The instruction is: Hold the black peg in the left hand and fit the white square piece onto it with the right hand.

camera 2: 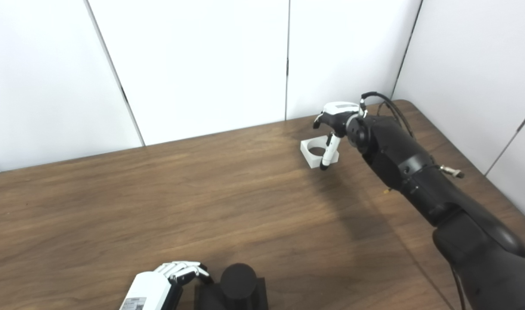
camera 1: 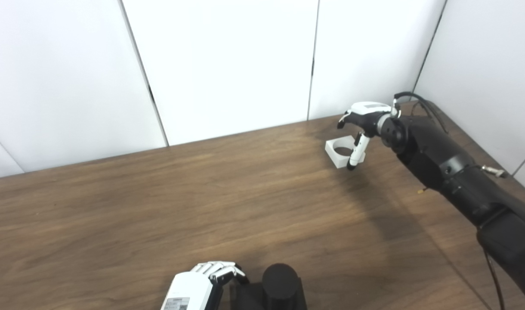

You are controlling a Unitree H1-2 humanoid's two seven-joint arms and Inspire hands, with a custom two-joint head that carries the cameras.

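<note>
The black peg (camera 1: 279, 282), a round post on a square black base, stands at the table's near edge, partly cut off by the frame. My left hand (camera 1: 208, 280) rests right beside its left side with fingers curled toward the base; whether it grips is not clear. Far across the table lies the white square piece (camera 1: 341, 151) with a round hole. My right hand (camera 1: 362, 125) hovers over it, fingers spread and the thumb reaching down along its near right edge. The piece still lies flat on the wood.
The brown wooden table (camera 1: 159, 215) is backed by white wall panels (camera 1: 228, 64) at the rear and right. My right arm (camera 1: 452, 172) stretches along the table's right side, with a cable looping over it.
</note>
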